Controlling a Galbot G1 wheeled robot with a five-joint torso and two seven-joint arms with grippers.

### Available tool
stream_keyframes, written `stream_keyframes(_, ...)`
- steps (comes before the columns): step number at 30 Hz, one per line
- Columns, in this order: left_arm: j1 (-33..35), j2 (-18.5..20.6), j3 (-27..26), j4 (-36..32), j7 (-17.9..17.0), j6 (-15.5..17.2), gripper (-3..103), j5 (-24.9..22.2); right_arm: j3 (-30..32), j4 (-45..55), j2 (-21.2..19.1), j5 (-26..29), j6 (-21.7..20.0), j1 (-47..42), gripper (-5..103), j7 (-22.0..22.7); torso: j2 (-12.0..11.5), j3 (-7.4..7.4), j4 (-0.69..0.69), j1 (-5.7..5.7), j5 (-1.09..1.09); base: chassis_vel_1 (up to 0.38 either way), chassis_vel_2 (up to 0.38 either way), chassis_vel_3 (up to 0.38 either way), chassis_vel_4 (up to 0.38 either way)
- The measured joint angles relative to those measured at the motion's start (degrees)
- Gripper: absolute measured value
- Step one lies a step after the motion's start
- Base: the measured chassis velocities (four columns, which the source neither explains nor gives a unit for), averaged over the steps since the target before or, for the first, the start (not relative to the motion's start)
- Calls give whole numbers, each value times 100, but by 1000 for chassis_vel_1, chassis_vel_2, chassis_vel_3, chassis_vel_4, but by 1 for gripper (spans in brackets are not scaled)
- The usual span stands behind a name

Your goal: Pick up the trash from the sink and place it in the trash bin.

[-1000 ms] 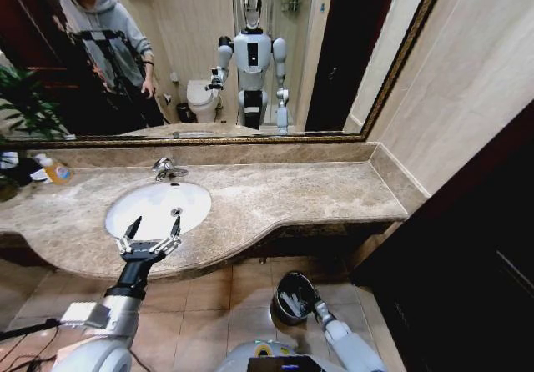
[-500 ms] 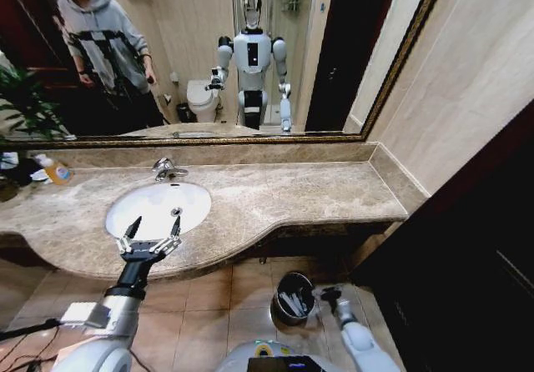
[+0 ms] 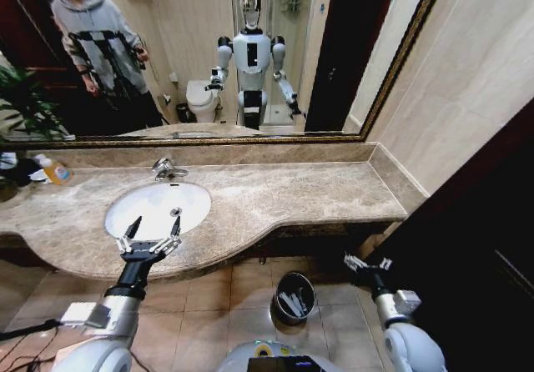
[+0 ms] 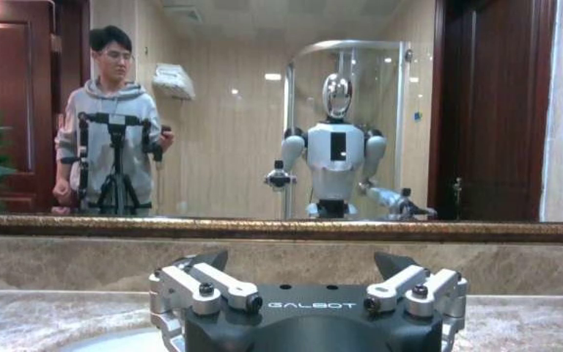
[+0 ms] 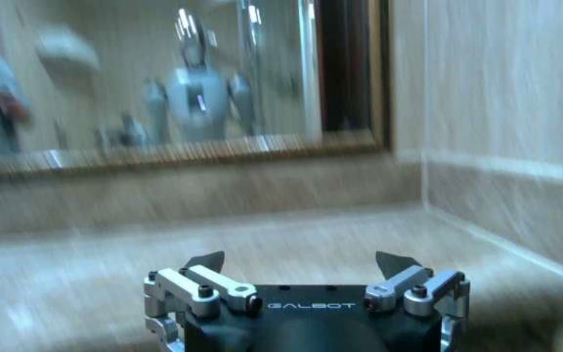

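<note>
Floor: trash bin holds litter; right gripper lifted away since, spread; left gripper spread, unmoved.

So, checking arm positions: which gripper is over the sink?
The left gripper, fingers open over the sink's front rim; the right gripper is beside the counter end.

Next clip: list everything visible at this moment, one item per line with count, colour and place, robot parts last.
sink: one, white, set in the counter's left part
faucet: one, chrome, behind the sink
counter: one, beige-brown marble, below the mirror
mirror: one, dark gold-edged frame, on the wall
orange-liquid bottle: one, far left of the counter
plant: one, green, far left
trash bin: one, black, on the floor, pale trash pieces inside
left claw: open, over the sink's near rim
right claw: open, right of the trash bin
</note>
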Motion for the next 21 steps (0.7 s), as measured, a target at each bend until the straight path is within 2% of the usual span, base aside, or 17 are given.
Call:
stream_keyframes(5, 0, 1, 1, 0, 0, 0, 100, 0, -410, 587, 203, -230, 129, -128, 100, 75, 0, 0, -1, 0, -1, 0, 0, 0, 0)
stream_keyframes(7, 0, 0, 0, 0, 0, 0, 100, 0, -671, 823, 281, -526, 211, -140, 100, 189, 0, 0, -1, 0, -2, 0, 0, 0, 0)
stream_keyframes(10, 0, 0, 0, 0, 0, 0, 100, 0, -762, 765, 400, -979, 331, 118, 100, 200, 0, 0, 0, 0, -1, 0, 0, 0, 0)
stream_keyframes(13, 0, 0, 0, 0, 0, 0, 100, 0, -763, 693, 464, -1182, 385, 252, 100, 182, 0, 1, 0, 1, 0, 0, 0, 0, 0)
stream_keyframes(21, 0, 0, 0, 0, 0, 0, 100, 0, -759, 500, 444, -1252, 565, 165, 100, 141, 0, 0, -1, 1, 0, 0, 0, 0, 0)
